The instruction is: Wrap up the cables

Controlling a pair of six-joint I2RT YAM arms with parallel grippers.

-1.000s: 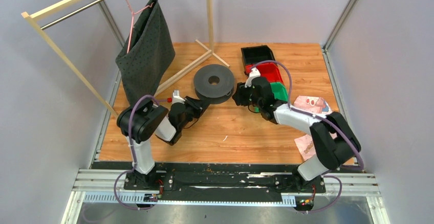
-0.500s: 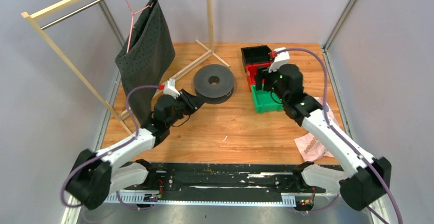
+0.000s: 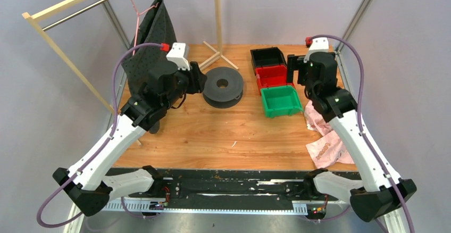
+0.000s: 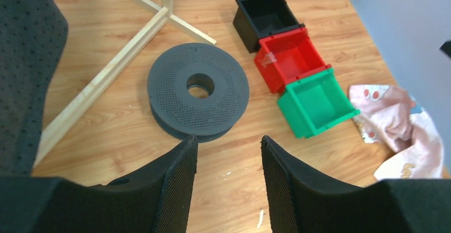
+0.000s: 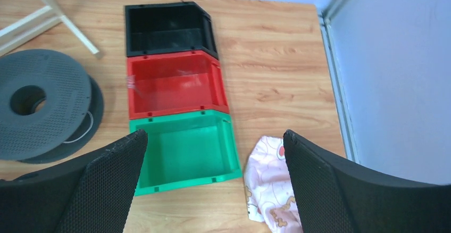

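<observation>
Cable (image 5: 85,129): one thin pale strand, seen best from the right wrist, lying in the groove between the two discs at the near-right rim of the spool (image 3: 223,85); how much is wound there cannot be told. Spool: dark grey, flat on the table (image 3: 234,126), left of centre toward the far side. Close at its far left, a foot bar of the wooden rack (image 3: 217,9), running diagonally. To its right, a strip of bare wood, then three touching bins in a row from far to near: black bin (image 3: 267,57), red bin (image 3: 274,76), green bin (image 3: 281,100). Right of the green bin, a pink cloth (image 3: 324,148) trailing toward the near right table edge, beside the wall rail. Near side of spool: wide bare wood down to the near edge, with one small white scrap (image 3: 233,143). Far left: dark fabric (image 3: 154,36) hung from the rack. Left gripper (image 4: 227,142): raised just left of the spool, aimed at it, jaws partly apart, gripping nothing; arm stretched long from its base. Right gripper (image 5: 215,134): high over the bins near the far right corner, jaws spread wide, gripping nothing; arm extended along the right edge.
</observation>
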